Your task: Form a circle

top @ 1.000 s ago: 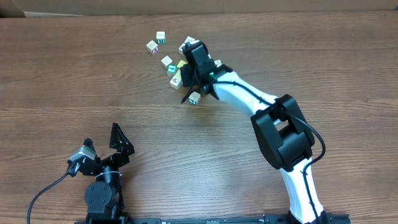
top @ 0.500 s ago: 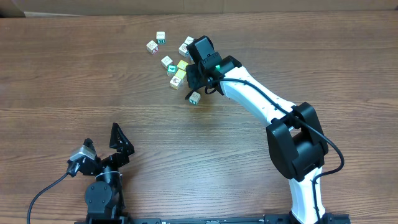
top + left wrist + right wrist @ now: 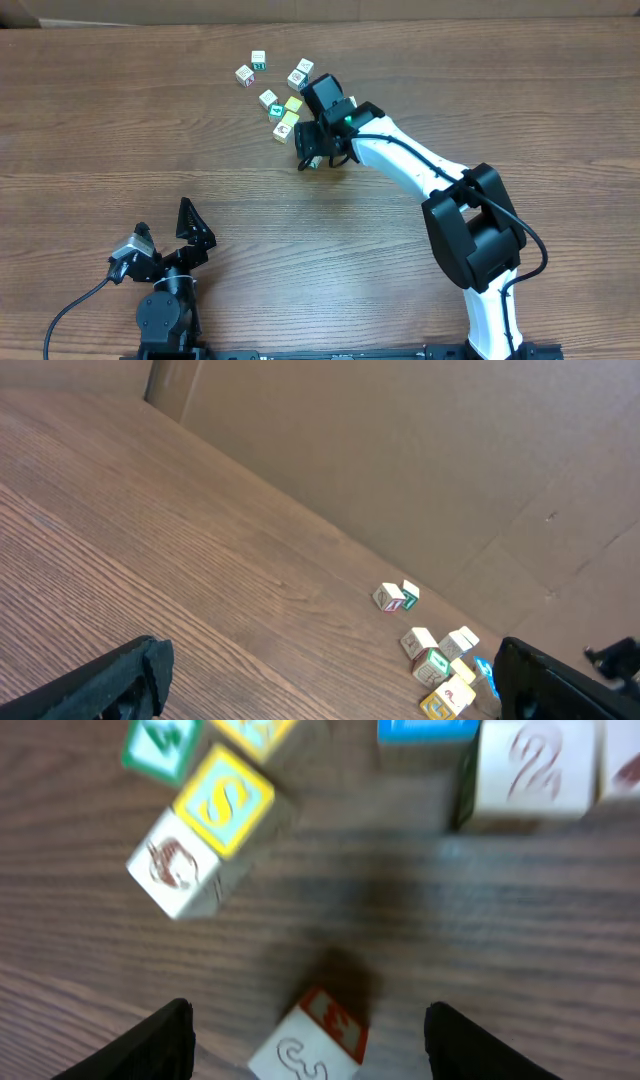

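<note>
You have a wooden table (image 3: 150,130) with small picture cubes scattered toward twelve o'clock from its centre in the overhead view. A main group (image 3: 277,110) lies there. Two white cubes (image 3: 244,74) sit apart at eleven o'clock of it, and a lone cube (image 3: 311,162) lies at five o'clock. In the right wrist view, a yellow S cube (image 3: 225,800) at eleven o'clock of the lone cube (image 3: 310,1040) touches a white picture cube (image 3: 170,865). At one o'clock, a white cube marked 2 (image 3: 520,765) sits just beside a blue-faced cube (image 3: 425,730).

Scattered cubes (image 3: 268,98), right arm (image 3: 400,165) above them
</note>
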`<state>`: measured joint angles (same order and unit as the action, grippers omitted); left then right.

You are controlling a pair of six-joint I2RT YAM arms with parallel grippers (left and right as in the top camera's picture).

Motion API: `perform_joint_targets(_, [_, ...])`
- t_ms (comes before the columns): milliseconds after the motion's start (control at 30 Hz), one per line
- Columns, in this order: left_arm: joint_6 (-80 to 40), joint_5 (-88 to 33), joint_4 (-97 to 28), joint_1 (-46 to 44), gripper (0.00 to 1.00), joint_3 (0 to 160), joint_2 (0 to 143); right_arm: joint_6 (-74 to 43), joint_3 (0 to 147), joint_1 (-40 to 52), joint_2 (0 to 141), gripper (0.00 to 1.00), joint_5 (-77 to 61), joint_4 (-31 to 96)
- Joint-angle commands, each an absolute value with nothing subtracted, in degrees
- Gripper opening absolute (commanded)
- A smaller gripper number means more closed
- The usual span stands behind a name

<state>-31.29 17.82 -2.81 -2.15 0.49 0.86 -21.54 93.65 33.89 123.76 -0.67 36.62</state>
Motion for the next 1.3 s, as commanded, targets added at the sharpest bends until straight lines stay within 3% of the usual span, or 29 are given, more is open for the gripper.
perform_joint_targets(0, [-30.61,18.44,-2.79,-2.15,0.99,0.27,0.30,-22.79,92.82,34.28,123.46,0.66,-0.99,36.23])
perform_joint_targets(533, [-30.61,18.44,-2.79,-2.15,0.99,0.27,0.30,-27.03,88.68,34.72,123.48,0.62,-0.97,32.40])
perform_joint_targets(900, [-30.61,18.44,-2.79,-2.15,0.99,0.27,0.30,-27.49,88.66,35.20,123.48,0.48,-1.19,33.08])
perform_joint_targets(1000, [-30.61,18.44,-2.79,-2.15,0.99,0.27,0.30,-28.58,88.66,35.62,123.48,0.39,-1.21,33.32])
perform_joint_targets(1267, [-30.61,18.44,-2.79,-2.15,1.00,0.27,0.30,-31.77,88.66,36.38,123.48,0.39,-1.19,34.22])
